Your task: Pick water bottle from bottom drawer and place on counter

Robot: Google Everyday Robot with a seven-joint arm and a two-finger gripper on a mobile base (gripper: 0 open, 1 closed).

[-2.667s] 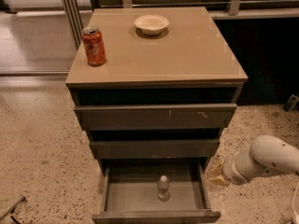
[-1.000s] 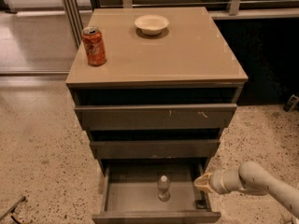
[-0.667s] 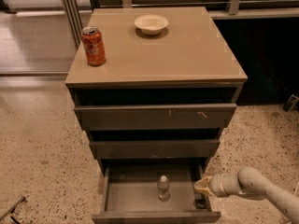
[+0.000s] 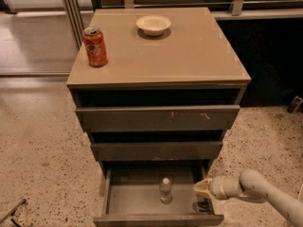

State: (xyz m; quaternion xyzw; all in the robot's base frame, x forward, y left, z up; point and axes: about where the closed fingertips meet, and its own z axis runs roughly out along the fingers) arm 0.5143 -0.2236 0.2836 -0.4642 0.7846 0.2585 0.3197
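Observation:
The water bottle [image 4: 165, 191], small and clear with a pale cap, stands upright in the middle of the open bottom drawer [image 4: 116, 201]. My gripper [image 4: 202, 188] reaches in from the lower right on a pale arm and hovers over the drawer's right side, a short way right of the bottle and apart from it. The tan counter [image 4: 189, 51] tops the cabinet above.
An orange-red soda can [image 4: 95, 47] stands at the counter's left edge. A white bowl [image 4: 153, 24] sits at its back middle. The two upper drawers [image 4: 156, 118] stick out slightly. Speckled floor surrounds the cabinet; a railing runs behind it.
The arm has moved left from beside the cabinet, bringing the gripper over the right side of the bottom drawer, closer to the bottle. The bottle has not moved.

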